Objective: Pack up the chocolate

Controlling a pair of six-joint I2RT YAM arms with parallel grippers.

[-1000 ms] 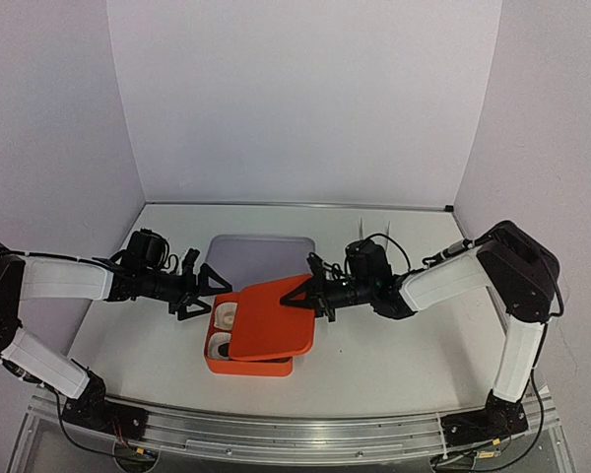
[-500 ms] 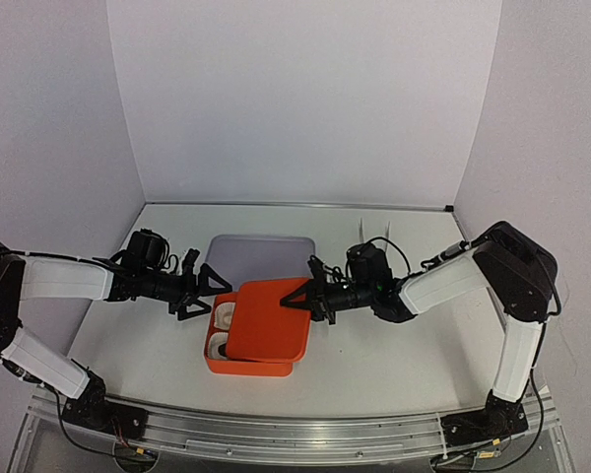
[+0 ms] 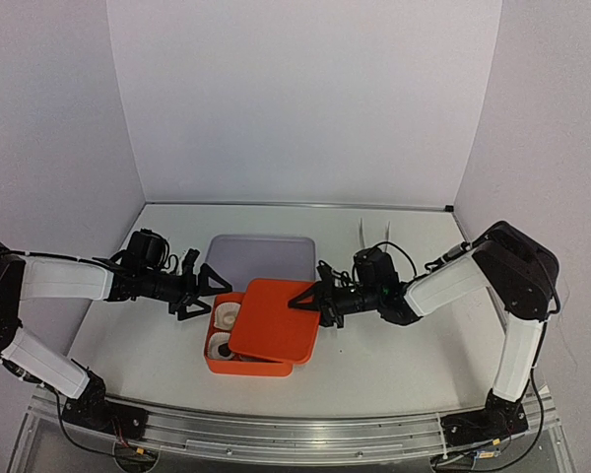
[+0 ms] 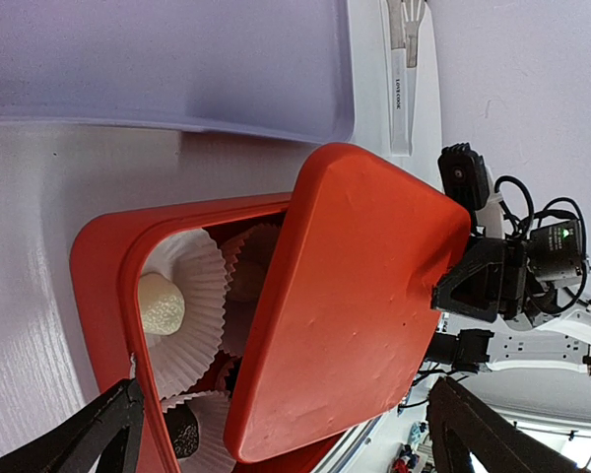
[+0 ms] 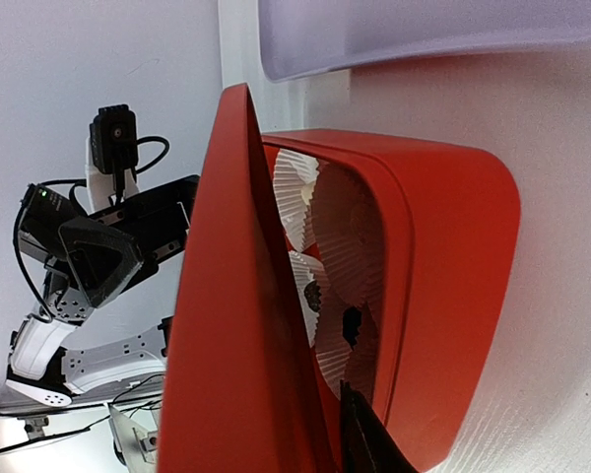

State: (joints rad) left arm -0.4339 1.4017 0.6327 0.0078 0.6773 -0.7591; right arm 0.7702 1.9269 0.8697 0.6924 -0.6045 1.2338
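while a tilted orange lid [image 3: 276, 320] half covers the orange box [image 3: 246, 368], the chocolate sits in paper cups inside.
the lid lies askew over the box's right part and leaves the left side uncovered; there a cream-white chunk [image 4: 163, 304] rests in a white crinkled paper cup [image 4: 202, 271], with a dark chunk [image 4: 182, 432] in the cup beside it (other cups are partly hidden under the lid). the left gripper [image 3: 215, 293] hovers just beside the box's far left corner, jaws spread wide and holding nothing. the right gripper [image 3: 310, 301] is at the lid's right edge; whether it clamps the lid cannot be told. a lavender tray [image 3: 261, 251] lies just behind the box, and a white-handled fork and another white-handled utensil lie near the back right.
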